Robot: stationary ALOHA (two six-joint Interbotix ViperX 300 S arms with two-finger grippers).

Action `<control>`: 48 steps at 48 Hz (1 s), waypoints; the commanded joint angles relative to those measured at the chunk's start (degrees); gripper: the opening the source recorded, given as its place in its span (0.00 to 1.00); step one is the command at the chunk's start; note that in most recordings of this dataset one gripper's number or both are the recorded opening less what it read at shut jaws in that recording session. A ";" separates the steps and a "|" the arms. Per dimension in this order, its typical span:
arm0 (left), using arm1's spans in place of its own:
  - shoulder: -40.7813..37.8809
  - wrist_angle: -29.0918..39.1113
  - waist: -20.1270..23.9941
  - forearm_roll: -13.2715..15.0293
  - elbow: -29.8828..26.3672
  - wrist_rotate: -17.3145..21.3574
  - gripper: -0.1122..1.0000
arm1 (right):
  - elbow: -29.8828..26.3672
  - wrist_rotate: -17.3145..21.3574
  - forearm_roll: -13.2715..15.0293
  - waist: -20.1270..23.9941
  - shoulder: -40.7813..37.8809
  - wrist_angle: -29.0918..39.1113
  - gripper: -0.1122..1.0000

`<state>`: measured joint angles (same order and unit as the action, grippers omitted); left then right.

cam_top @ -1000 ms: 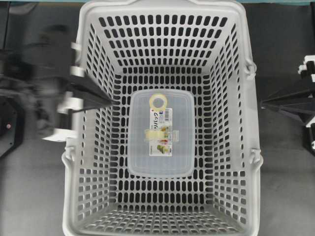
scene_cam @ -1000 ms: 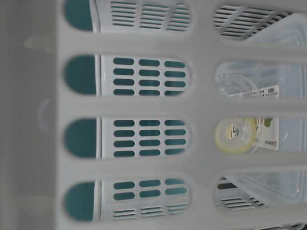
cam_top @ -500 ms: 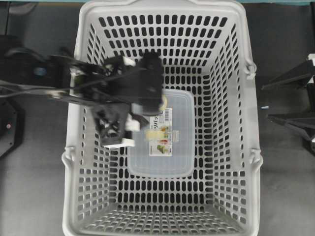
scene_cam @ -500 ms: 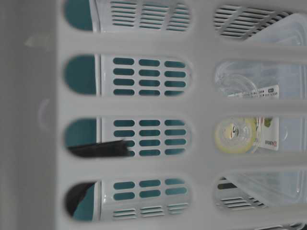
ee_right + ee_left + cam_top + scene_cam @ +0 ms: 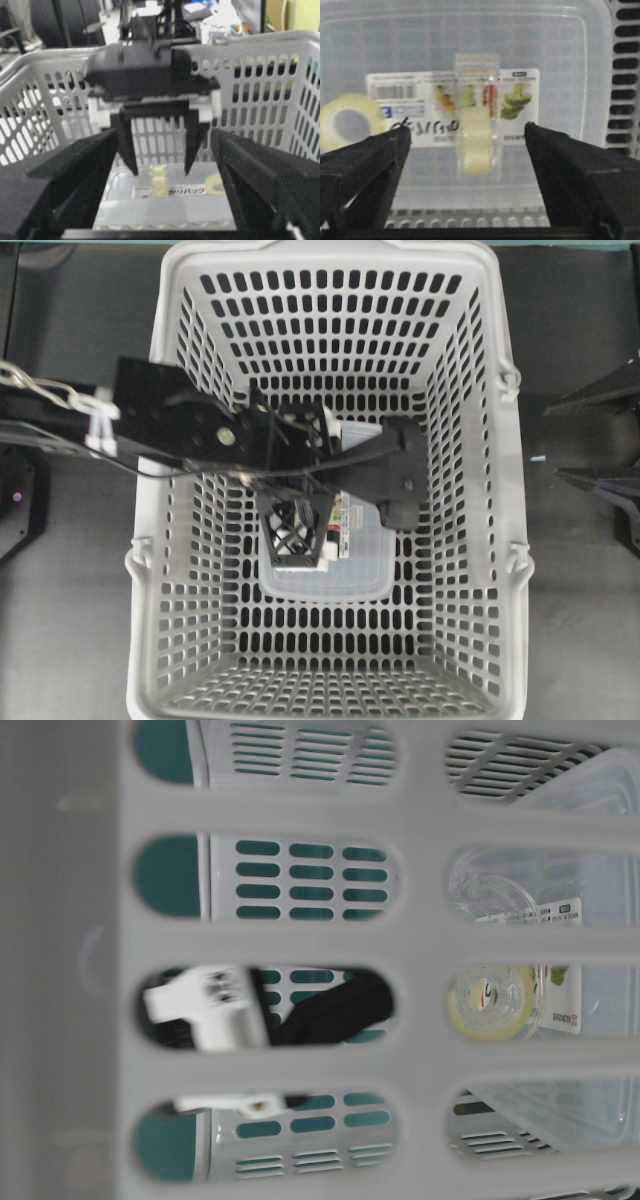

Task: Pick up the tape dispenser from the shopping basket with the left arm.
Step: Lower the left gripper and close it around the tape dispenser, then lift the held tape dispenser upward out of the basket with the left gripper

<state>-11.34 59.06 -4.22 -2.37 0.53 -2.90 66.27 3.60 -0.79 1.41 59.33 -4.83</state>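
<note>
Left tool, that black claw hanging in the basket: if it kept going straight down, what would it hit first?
Probably the translucent plastic food container. The left tool hangs open above it, fingers straddling the small clear tape piece on top, so that may touch first; depth is unclear.

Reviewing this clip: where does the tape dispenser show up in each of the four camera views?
Overhead: tape dispenser on the plastic container's lid, centre, mostly under the left gripper.
Table-level: right side, seen through the wall slots.
Left wrist: in the middle.
Right wrist: bottom centre.
Shared landmark: the pale yellow ring, hidden overhead; the shopping basket shows everywhere.
</note>
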 commanded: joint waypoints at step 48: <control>3.52 10.46 -0.53 -0.18 -10.55 0.18 0.37 | -1.14 -0.09 0.00 0.00 -0.26 1.49 0.74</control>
<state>-9.93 63.90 -4.57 -2.37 -3.96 -2.90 66.27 3.52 -0.70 1.41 59.41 -3.08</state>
